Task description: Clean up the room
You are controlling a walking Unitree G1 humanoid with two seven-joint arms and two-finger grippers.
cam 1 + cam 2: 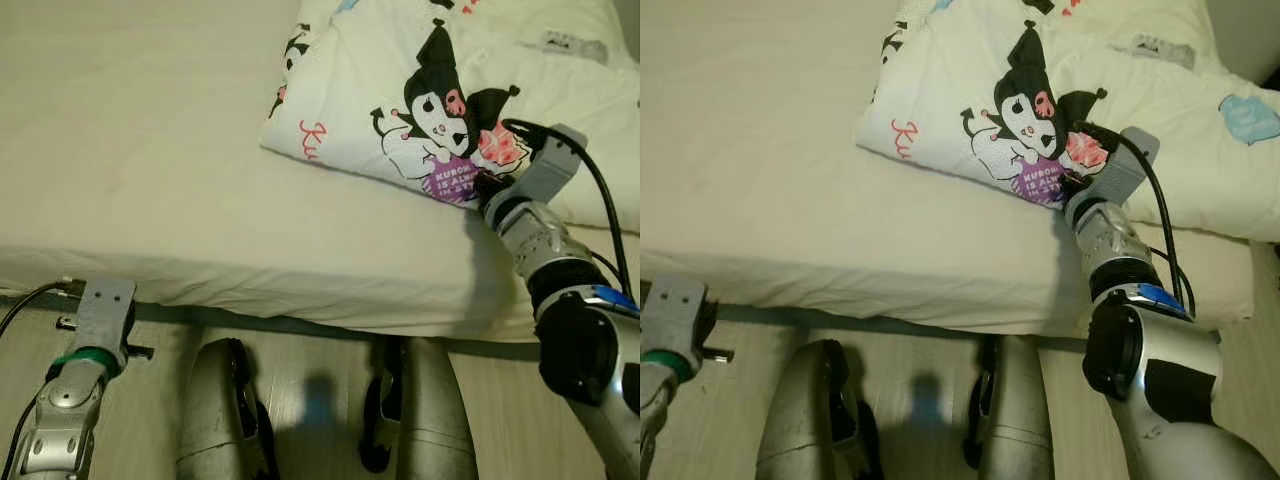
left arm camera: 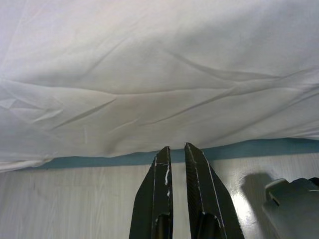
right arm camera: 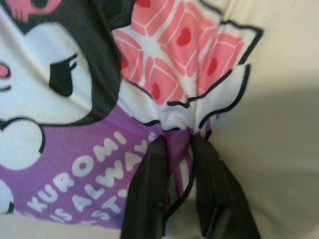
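Nearest the camera, the robot's own silver legs (image 1: 225,420) are being seen standing on the pale wood floor (image 1: 320,400) at the foot of a bed (image 1: 150,180). The left gripper (image 2: 177,164) is being held low beside the mattress edge, its two black fingers drawn almost together with nothing between them, pointed at the hanging white sheet (image 2: 149,89).

Further up, the right gripper (image 3: 174,149) is being kept pinched on a small fold of the printed blanket (image 1: 400,110), at the near edge where the purple lettering panel meets the pink pattern. The blanket, white with a black-and-white cartoon character, is lying folded on the right part of the mattress.

The hold is judged to be thin: only a narrow tuck of cloth is being gripped near the fingertips, so a quick pull could let it slip free. If the fold is dragged toward the bed edge, the folded layers may be opened out and spilled to the floor, since the weight is being carried from a single point. The black cable (image 1: 600,200) at the wrist could also be snagged in loose cloth.

The blanket's long axis is being seen running from far-left to near-right across the bed, with one corner pointing left and the printed character facing upward.
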